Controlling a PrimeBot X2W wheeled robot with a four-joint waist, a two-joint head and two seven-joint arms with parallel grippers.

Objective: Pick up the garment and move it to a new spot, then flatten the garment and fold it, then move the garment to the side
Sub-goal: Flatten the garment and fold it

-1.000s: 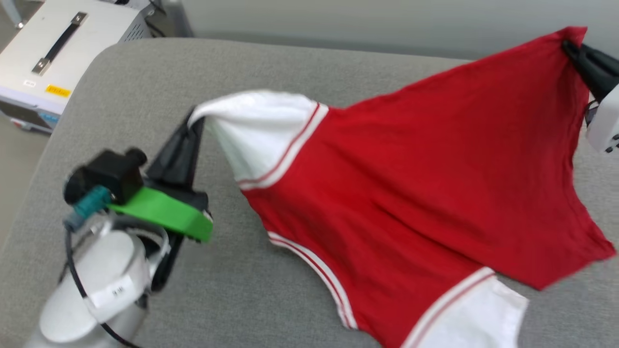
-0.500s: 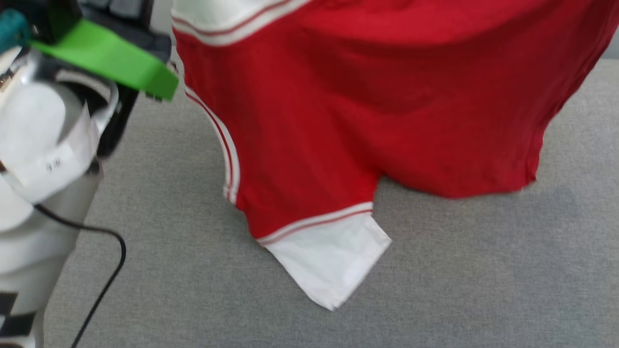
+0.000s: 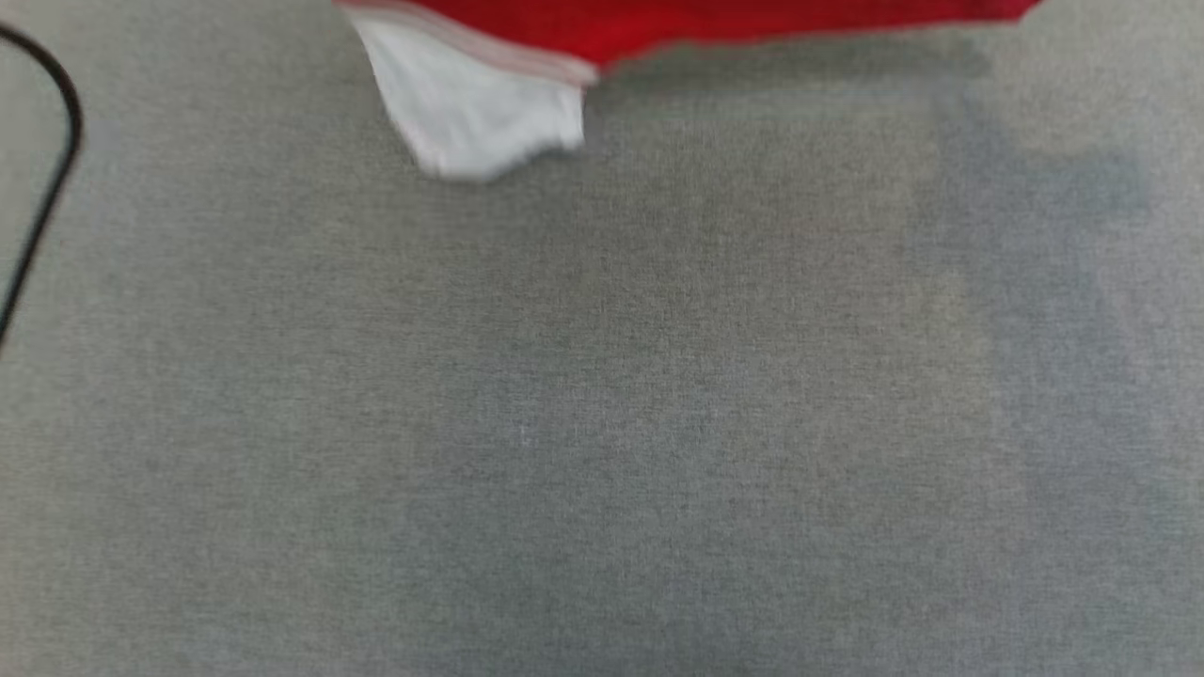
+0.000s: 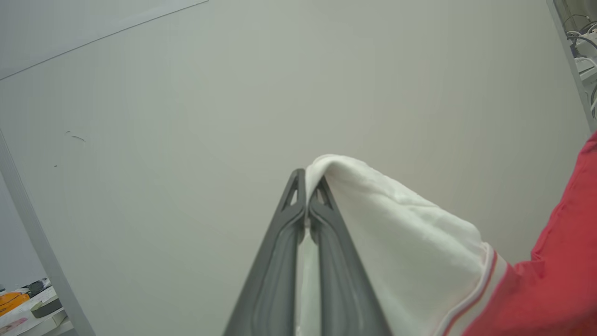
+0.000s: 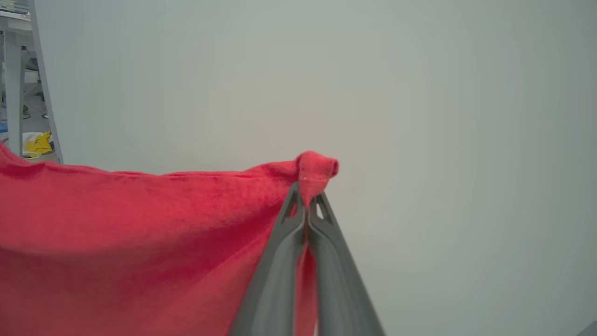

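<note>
Grey fabric surface (image 3: 602,423) lies below the red jersey T-shirt (image 5: 116,233), which hangs in the air between both hands. The left hand (image 4: 306,186) is pinched tight on a white sleeve (image 4: 396,242), and the right hand (image 5: 306,198) is clamped on a red corner.

No text, number, label or brand can be read. The red jersey T-shirt with white short sleeves (image 5: 140,224) shows plain cloth and striped trim where visible.
</note>
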